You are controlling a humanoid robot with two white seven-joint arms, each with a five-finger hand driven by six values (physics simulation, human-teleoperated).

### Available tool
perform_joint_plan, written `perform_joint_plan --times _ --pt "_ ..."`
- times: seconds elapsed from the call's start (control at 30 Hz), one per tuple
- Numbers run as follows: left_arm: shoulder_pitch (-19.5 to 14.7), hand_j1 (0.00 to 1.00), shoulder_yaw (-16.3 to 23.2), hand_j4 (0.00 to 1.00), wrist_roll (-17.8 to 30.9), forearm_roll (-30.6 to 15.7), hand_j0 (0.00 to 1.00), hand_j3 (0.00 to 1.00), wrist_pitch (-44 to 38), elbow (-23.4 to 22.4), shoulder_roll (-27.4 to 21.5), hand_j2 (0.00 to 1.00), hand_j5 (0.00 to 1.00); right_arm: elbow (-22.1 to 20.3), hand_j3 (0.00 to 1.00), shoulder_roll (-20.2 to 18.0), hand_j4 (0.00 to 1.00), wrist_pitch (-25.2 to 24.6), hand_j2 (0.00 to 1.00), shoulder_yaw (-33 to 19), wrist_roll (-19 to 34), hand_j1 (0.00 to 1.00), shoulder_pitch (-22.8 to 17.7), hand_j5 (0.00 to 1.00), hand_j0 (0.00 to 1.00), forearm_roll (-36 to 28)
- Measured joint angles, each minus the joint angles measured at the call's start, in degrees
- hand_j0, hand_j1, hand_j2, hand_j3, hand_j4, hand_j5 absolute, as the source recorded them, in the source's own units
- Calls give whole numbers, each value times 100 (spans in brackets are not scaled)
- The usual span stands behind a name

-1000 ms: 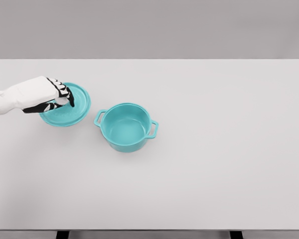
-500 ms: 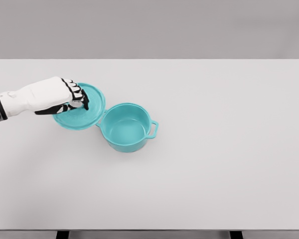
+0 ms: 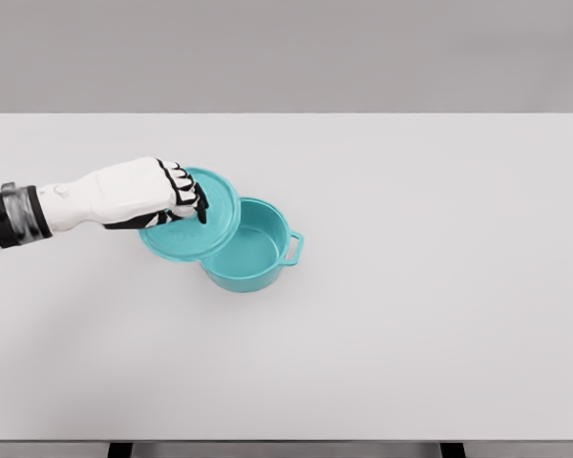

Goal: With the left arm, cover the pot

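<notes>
A plain grey wall stands behind a wide white table [image 3: 411, 334]. Left of the table's middle sits a teal pot [image 3: 253, 250], open side up, one handle showing on its right. The left hand [image 3: 153, 194] reaches in from the left, its fingers [image 3: 193, 198] closed on a teal lid [image 3: 199, 227]. The lid hangs tilted over the pot's left rim, covering only part of the opening.
</notes>
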State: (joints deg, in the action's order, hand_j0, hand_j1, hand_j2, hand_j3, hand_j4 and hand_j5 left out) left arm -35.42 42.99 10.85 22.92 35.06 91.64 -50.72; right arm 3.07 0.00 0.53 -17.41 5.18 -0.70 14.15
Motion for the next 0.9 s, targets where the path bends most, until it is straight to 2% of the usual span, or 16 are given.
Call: perform_joint_plan --times 0.53,0.9 --pt "62 51 13 51 0 311 51 51 0 -33 609 51 51 2 100 0 100 0 100 0 0 100 0 100 100 0" --pt "44 51 111 51 0 505 51 51 0 -287 976 51 51 0 100 0 100 0 100 0 0 100 0 100 100 0"
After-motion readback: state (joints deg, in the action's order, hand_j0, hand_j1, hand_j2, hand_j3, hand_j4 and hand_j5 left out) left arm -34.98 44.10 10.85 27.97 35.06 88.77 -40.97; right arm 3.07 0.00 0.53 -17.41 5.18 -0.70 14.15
